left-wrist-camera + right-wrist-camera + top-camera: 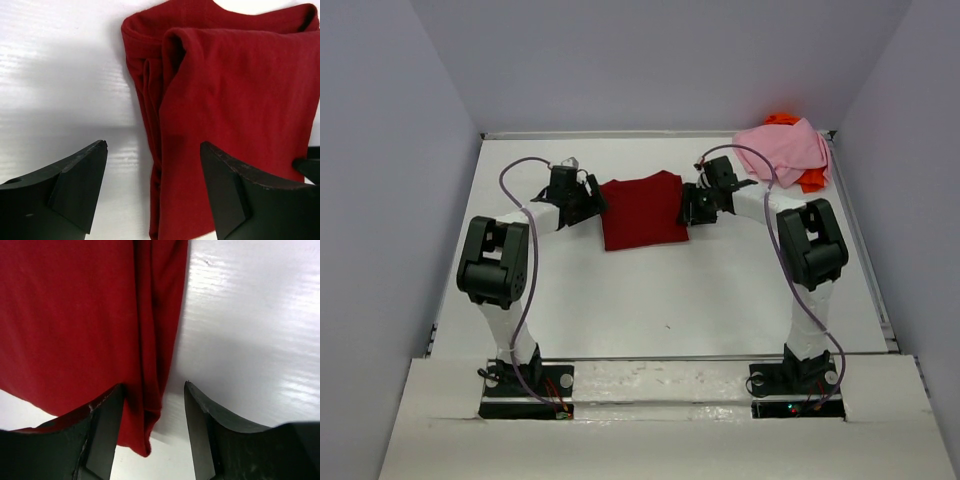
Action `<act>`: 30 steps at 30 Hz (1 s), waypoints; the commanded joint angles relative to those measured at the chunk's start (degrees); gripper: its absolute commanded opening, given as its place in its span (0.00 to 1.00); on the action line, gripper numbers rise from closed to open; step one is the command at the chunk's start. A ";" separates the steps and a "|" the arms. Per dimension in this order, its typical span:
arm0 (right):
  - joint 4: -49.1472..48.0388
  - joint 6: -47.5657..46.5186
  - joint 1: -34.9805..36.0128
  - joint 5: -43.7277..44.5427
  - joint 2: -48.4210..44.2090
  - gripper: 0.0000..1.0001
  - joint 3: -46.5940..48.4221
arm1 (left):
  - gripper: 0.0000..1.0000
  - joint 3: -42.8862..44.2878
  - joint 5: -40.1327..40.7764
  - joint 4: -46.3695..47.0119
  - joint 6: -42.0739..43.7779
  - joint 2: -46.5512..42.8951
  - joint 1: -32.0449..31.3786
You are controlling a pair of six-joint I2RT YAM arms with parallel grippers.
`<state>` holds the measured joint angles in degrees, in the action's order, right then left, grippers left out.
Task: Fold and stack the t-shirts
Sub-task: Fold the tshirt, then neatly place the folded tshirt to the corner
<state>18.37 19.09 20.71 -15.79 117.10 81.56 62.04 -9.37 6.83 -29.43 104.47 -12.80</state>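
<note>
The dark red t-shirt lies folded into a rough square at the table's middle back. My left gripper is open at its left edge; in the left wrist view its jaws straddle the folded edge of the red shirt. My right gripper is open at the shirt's right edge; in the right wrist view its jaws straddle the red shirt's folded edge. The light pink t-shirt lies crumpled at the back right on the bright orange t-shirt.
White table with raised side rims and grey walls around. The pink and orange pile sits in the back right corner beside the right arm's elbow.
</note>
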 commanded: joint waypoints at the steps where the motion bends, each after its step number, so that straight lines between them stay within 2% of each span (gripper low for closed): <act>1: -7.28 3.67 0.21 -3.01 -5.03 0.53 -4.64 | 0.84 4.75 -2.94 3.98 2.44 3.54 -0.30; 3: -8.69 5.69 0.21 -2.84 -6.09 0.48 -7.97 | 0.83 6.59 -3.46 4.24 3.06 4.69 -0.30; 4: -9.92 6.82 0.21 -2.84 -6.88 0.40 -9.04 | 0.83 7.30 -3.81 4.16 3.76 5.91 -0.21; 11: -12.30 8.77 0.21 -3.81 -8.99 0.36 -13.97 | 0.83 13.01 -4.96 3.37 4.65 10.75 -0.12; 14: -12.13 8.07 0.74 -2.49 -10.05 0.38 -13.80 | 0.83 14.51 -5.05 2.23 5.17 11.20 -0.21; 16: -9.42 6.58 0.74 -1.18 -11.27 0.43 -11.18 | 0.83 14.95 -5.05 1.17 6.22 10.59 -0.04; 17: -6.19 4.66 0.74 -0.65 -12.06 0.53 -7.24 | 0.86 15.47 -5.14 -0.66 6.92 9.45 0.14; 19: -3.35 2.36 0.74 0.76 -14.34 0.62 -2.57 | 0.88 17.75 -5.05 -3.13 8.94 7.52 0.67; 20: -0.38 -0.17 0.74 1.89 -16.79 0.73 3.11 | 0.91 20.20 -4.70 -6.62 9.82 5.51 1.45; 23: 6.21 -3.52 0.74 3.83 -20.49 0.85 14.37 | 0.97 24.17 -0.85 -15.84 12.46 0.42 2.51; 26: 7.47 -4.06 0.74 7.34 -26.01 0.89 16.09 | 0.99 24.36 2.32 -21.14 13.70 -6.43 2.86; 30: 5.45 -4.67 0.74 13.49 -34.10 0.93 8.29 | 0.99 17.88 4.44 -24.23 13.08 -15.59 2.87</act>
<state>21.61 17.08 20.86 -9.06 88.95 94.59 82.76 -8.03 -11.53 -18.02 99.85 -10.00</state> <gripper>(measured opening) 0.920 0.989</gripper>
